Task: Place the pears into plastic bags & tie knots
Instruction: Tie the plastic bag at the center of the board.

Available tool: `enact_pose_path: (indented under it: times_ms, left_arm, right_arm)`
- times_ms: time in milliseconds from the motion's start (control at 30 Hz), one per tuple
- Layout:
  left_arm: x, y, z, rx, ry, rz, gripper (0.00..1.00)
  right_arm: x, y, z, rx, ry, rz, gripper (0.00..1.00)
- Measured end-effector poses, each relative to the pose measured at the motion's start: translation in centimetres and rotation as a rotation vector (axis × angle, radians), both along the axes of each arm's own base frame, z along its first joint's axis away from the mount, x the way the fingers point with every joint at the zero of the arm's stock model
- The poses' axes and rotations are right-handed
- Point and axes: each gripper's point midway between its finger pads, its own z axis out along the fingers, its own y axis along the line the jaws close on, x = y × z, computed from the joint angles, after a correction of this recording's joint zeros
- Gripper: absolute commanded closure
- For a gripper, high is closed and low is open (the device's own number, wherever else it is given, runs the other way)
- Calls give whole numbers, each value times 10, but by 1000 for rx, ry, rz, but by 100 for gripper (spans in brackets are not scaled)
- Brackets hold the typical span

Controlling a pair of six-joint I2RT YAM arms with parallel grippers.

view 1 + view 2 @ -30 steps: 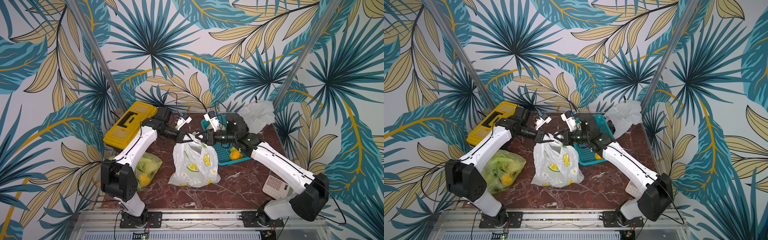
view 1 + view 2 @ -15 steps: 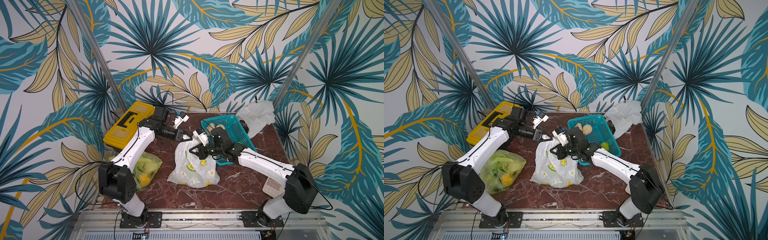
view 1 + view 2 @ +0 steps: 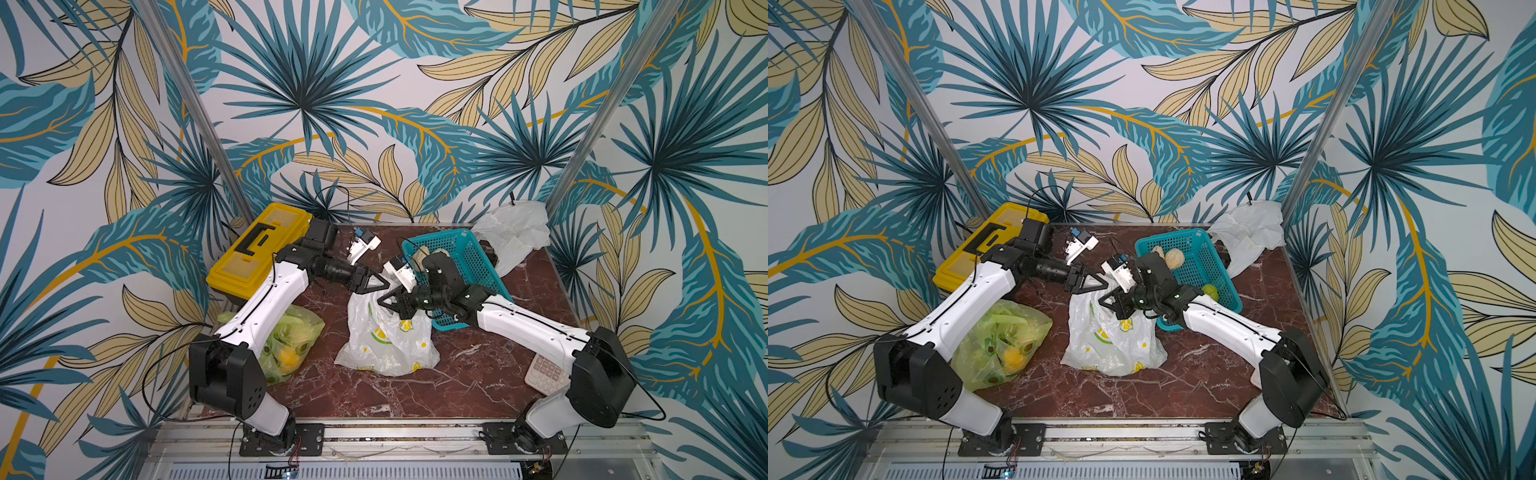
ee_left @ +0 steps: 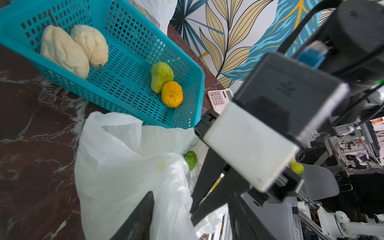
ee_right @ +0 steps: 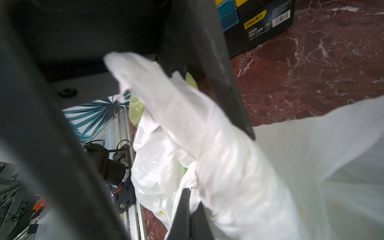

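Both top views are bright, evenly lit and sharp, with soft shadows on the marble table (image 3: 415, 399). Wrist views blur close up; the white bag (image 5: 228, 166) looks washed out.

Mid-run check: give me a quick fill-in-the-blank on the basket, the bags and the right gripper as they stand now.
1. In the left wrist view, the teal basket holds ____ pears.
2. The orange pear there touches a ____ pear.
3. The right gripper is ____ on a handle of the lemon-print bag.
4. The green bag lies partly under the ____ arm.

Missing words: four; green; shut; left.
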Motion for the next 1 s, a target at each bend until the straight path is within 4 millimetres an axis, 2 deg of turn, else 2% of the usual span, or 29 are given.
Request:
enact_pose_path:
  times_ms: [67, 133, 167, 267, 333, 400, 533, 600, 667, 800, 1000]
  left_arm:
    - [8, -2, -10, 30, 9, 11, 59]
    - [15, -4, -18, 51, 22, 19, 81]
    - [16, -5, -21, 57, 23, 20, 88]
    - [18, -4, -22, 74, 9, 31, 98]
    - [19, -3, -18, 77, -26, 39, 100]
    - [17, -1, -13, 74, -55, 43, 100]
    - [11, 0, -4, 60, -102, 43, 100]
    - [9, -1, -1, 55, -120, 38, 100]
    - [7, -2, 2, 50, -138, 29, 100]
    - [4, -6, 6, 41, -160, 12, 100]
    - [-1, -7, 8, 34, -169, 0, 99]
  right_arm:
    - [-1, 0, 0, 2, 2, 5, 100]
    - [-1, 1, -1, -1, 4, 6, 100]
    - [0, 1, -2, -5, 7, 6, 96]
    - [2, -4, -1, -14, 25, 6, 75]
    - [2, -11, 6, -9, 43, 6, 59]
    - [1, -21, 16, -10, 47, 9, 49]
    - [5, -47, 46, -31, 4, -17, 40]
    - [13, -59, 52, -79, -26, -51, 35]
    - [21, -65, 51, -139, -38, -68, 30]
    - [33, -63, 35, -233, -8, -53, 28]
    - [31, -56, 11, -283, 43, -12, 28]
